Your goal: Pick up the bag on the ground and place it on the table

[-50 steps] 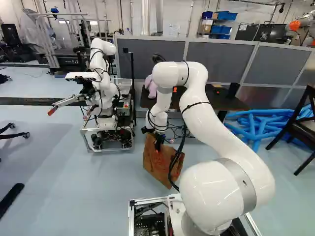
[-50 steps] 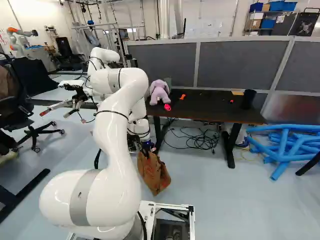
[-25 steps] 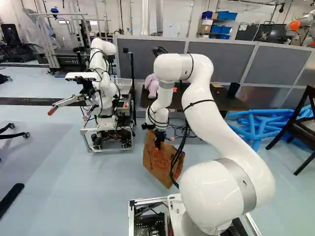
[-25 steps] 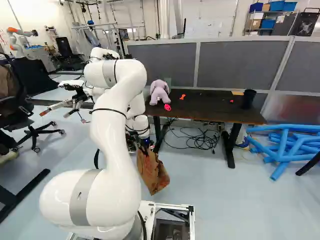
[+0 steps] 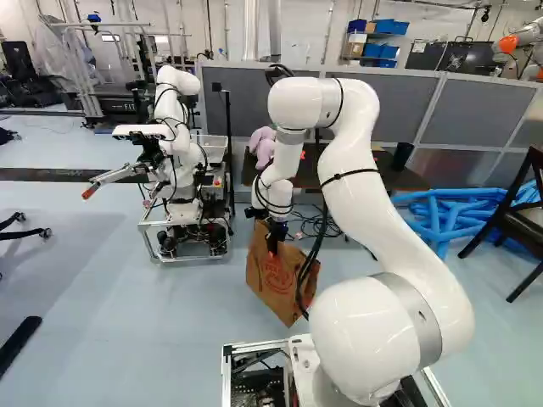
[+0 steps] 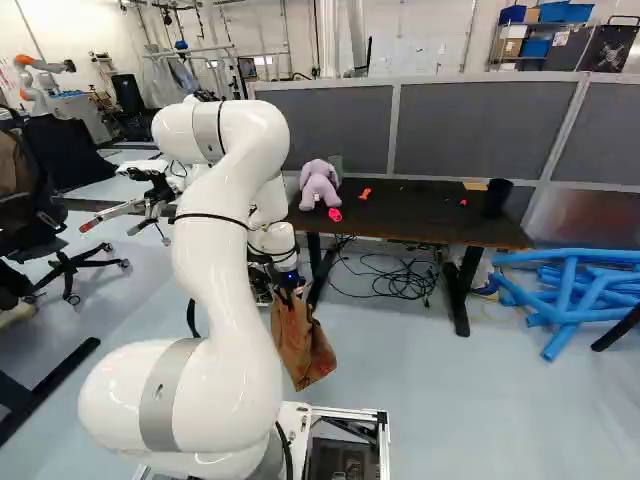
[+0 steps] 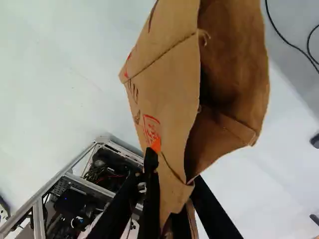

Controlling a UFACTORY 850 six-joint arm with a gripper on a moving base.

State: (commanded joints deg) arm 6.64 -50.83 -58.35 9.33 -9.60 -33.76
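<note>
In the left base view my gripper (image 5: 276, 236) points down at the top edge of the brown paper bag (image 5: 280, 280), just ahead of my base. The right base view shows the bag (image 6: 303, 345) hanging slantwise below the wrist; whether its bottom touches the floor I cannot tell. Seen from the wrist, the gripper (image 7: 174, 199) is shut on the bag's rim, and its mouth gapes open ahead of the fingers. The dark table (image 6: 430, 215) stands beyond the bag, to its right in the right base view.
A purple plush toy (image 6: 319, 184), small red and pink items and a black cup (image 6: 496, 197) are on the table. Cables (image 6: 400, 280) lie underneath. Another robot (image 5: 182, 161) stands left of the bag. Blue tubes (image 5: 441, 216) and a chair (image 5: 513, 220) are at the right.
My arm's upper bend has risen and come back toward the base. The gripper and bag have shifted slightly with it, leftward in the right base view. The base has not moved.
</note>
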